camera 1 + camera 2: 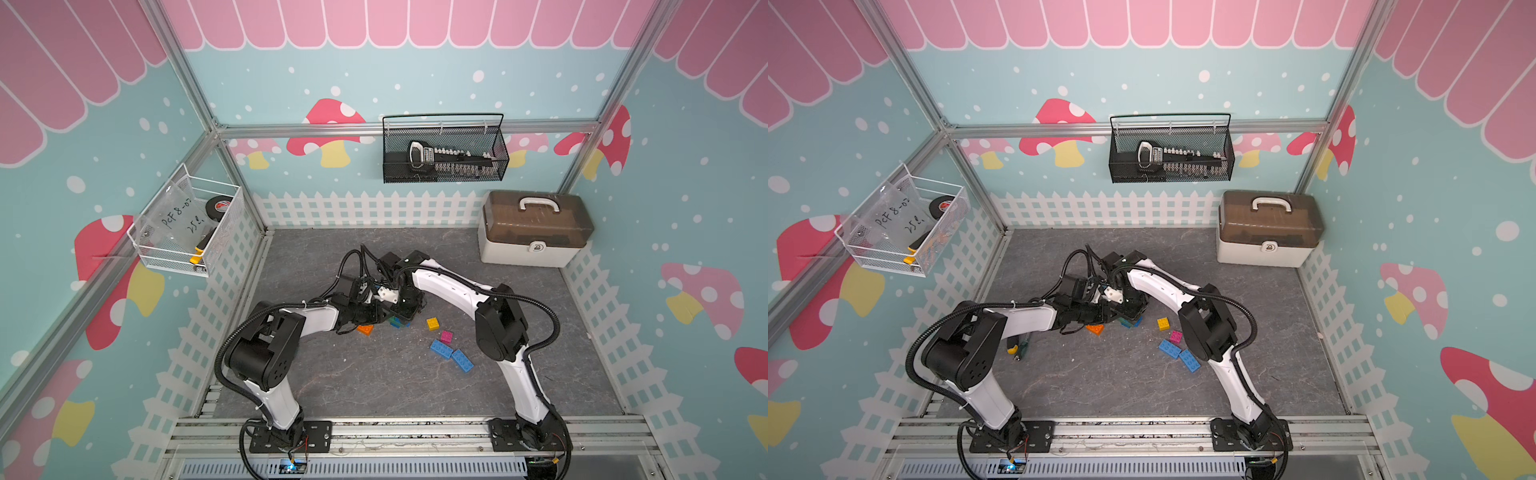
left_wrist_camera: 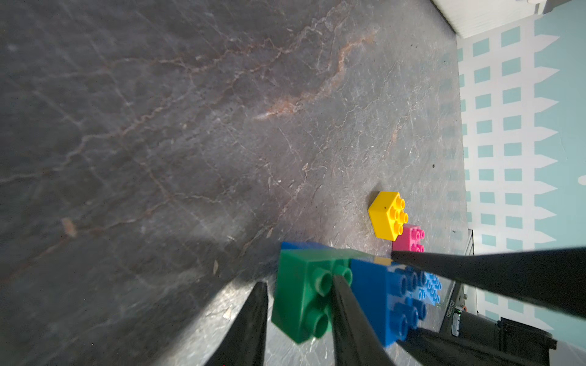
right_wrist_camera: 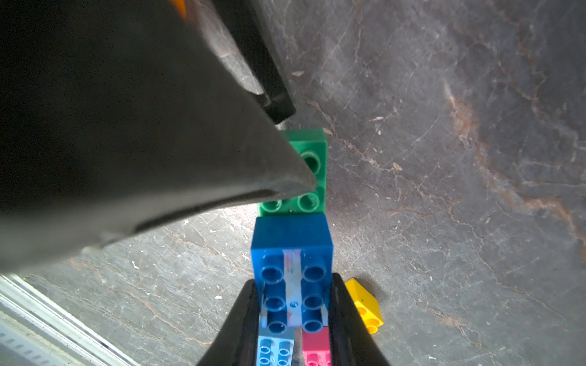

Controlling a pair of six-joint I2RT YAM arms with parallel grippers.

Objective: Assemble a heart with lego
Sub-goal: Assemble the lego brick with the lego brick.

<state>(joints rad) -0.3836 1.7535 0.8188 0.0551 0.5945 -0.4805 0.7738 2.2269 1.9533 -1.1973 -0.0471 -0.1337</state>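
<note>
Build barely begun. Green square plastic brick [image 3: 312, 142] sits end-on against dark blue studded brick [image 3: 291, 234], touching, mid-way across the grey stone-look surface [image 1: 374, 386]. The pair's long axis runs straight out from the right fingers [image 3: 341, 304], which clamp the blue brick's two flanks, with green at the far end. Left fingers [image 3: 269, 171] set narrow: one tip on green's studs, the other just past its outer side. Grasp or mere press, cannot tell. Loose yellow brick [image 1: 432, 323], pink brick [image 1: 446, 336] and two light blue bricks [image 1: 441, 348] lie nearer the right arm, orange brick [image 1: 365, 330] nearer the left.
</note>
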